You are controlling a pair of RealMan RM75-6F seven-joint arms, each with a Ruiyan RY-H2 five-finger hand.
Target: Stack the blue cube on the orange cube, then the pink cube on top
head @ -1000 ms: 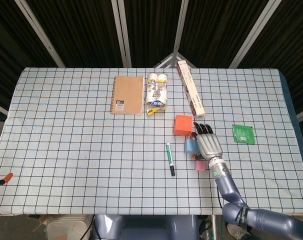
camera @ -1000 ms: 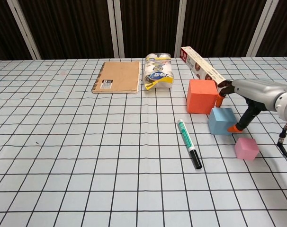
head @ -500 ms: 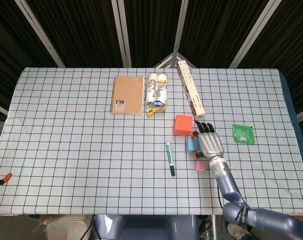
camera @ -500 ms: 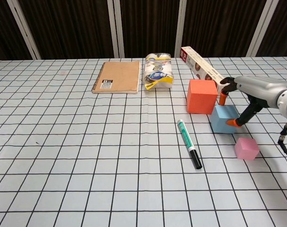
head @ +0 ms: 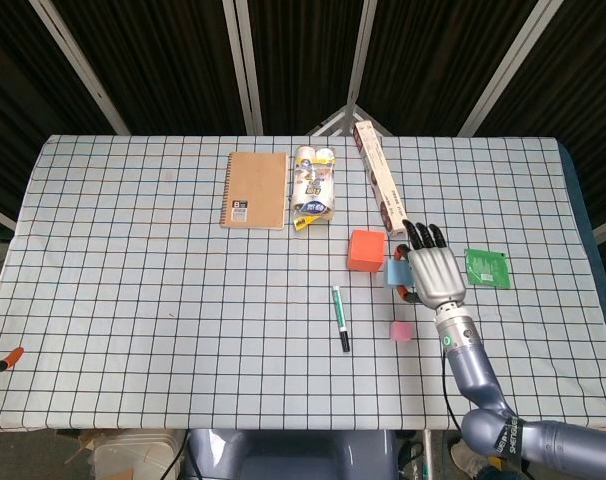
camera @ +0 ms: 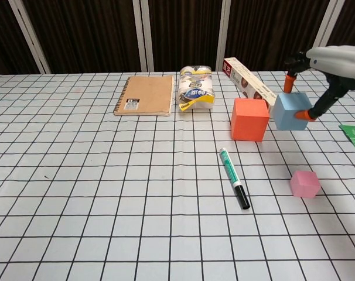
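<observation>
The right hand grips the blue cube between orange-tipped fingers and thumb, holding it clear of the checked tablecloth. In the head view the right hand covers only the right edge of the blue cube. The orange cube stands on the cloth just to the left of the hand and lower than the lifted cube; in the chest view the two cubes appear side by side, apart. The pink cube sits on the cloth below the hand, nearer the robot. A green marker lies further left of the pink cube. Beyond the hand lies a long narrow box; a green packet lies just to its right. The left hand appears only at the far left edge of the head view.
</observation>
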